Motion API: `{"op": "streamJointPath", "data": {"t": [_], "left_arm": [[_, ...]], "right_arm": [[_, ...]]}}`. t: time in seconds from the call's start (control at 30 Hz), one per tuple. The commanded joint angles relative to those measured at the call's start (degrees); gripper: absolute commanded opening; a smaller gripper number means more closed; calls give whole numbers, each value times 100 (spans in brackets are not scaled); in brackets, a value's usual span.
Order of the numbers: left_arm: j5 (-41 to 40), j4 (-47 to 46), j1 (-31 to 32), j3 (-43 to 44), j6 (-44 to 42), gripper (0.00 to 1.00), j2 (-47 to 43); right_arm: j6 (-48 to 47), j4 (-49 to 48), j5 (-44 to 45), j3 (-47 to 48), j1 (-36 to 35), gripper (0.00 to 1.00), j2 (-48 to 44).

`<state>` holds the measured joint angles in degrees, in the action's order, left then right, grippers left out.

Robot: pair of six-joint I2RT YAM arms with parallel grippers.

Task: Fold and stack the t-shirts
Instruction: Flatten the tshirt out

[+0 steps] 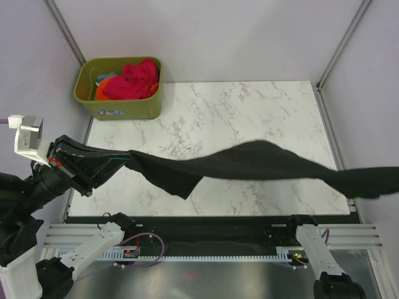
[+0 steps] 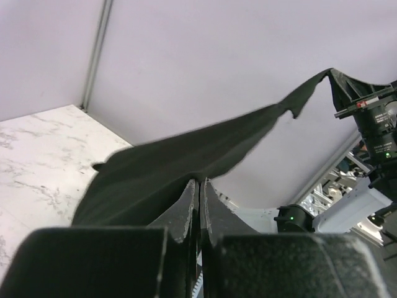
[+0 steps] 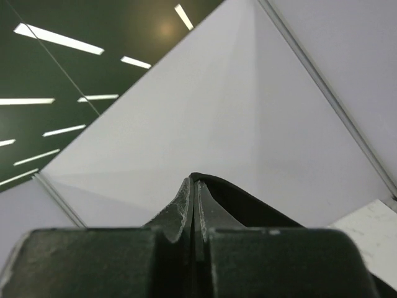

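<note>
We count two end effectors, and both are pinched fully closed on the same garment. The left end effector [image 1: 127, 156] has its two fingers pressed together on one edge of the black t-shirt [image 1: 249, 162]. In its own wrist view the fingertips [image 2: 198, 186] meet with the dark cloth fanning out just beyond them. The right end effector [image 3: 193, 183] is clamped the same way on the opposite edge, with a fold of black cloth [image 3: 248, 205] draped over its tip.

The one black t-shirt hangs in the air between the two end effectors. It is stretched into a long, slightly sagging band, with a loose corner drooping just past the left end effector. Below it lies the white marbled desk [image 1: 249, 106], and the cloth looks lifted off the top.

The left arm comes in from the outer left side, raised over the left edge of the desk. Its wrist is turned so the fingers point across toward the other arm. The right end effector sits past the right edge of the overhead view, where the shirt runs out of frame. Its camera tilts upward at the walls and ceiling lights.

Beyond the left end effector, at the far left corner of the desk, stands one olive-green bin [image 1: 118, 107]. It holds a heaped pink-red t-shirt [image 1: 134, 81] and a strip of orange cloth [image 1: 103, 91] beside it. We cannot tell how many more lie beneath.
</note>
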<state>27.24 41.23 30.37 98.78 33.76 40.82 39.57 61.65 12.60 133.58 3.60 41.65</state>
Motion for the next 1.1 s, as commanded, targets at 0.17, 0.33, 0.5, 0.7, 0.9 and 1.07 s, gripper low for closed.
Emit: {"op": "streamJointPath", "data": {"t": [0.17,0.33,0.5,0.7,0.9,1.07], "left_arm": [[-137,-80,13,-525,-194,2,838],[-1045,-729,4,-1342,-624,2,1603],[-1897,-1749,-180,-1196,-1054,2,2745],[-1863,-1926,-909,1517,-1425,2,5100],[-1055,-1961,-1279,3849,-1731,2,6272],[-256,-2452,-1253,1838,-2118,2,5404]], "right_arm": [[-379,-625,-222,-1270,-34,0,1021],[-889,-2506,-346,-3571,-34,0,1282],[-1248,-3815,-827,-3990,-26,0,2398],[-1865,-3449,-663,-1180,27,0,4956],[-2111,-3387,-514,679,176,0,5987],[-2445,-3800,-504,-795,247,0,5153]]}}
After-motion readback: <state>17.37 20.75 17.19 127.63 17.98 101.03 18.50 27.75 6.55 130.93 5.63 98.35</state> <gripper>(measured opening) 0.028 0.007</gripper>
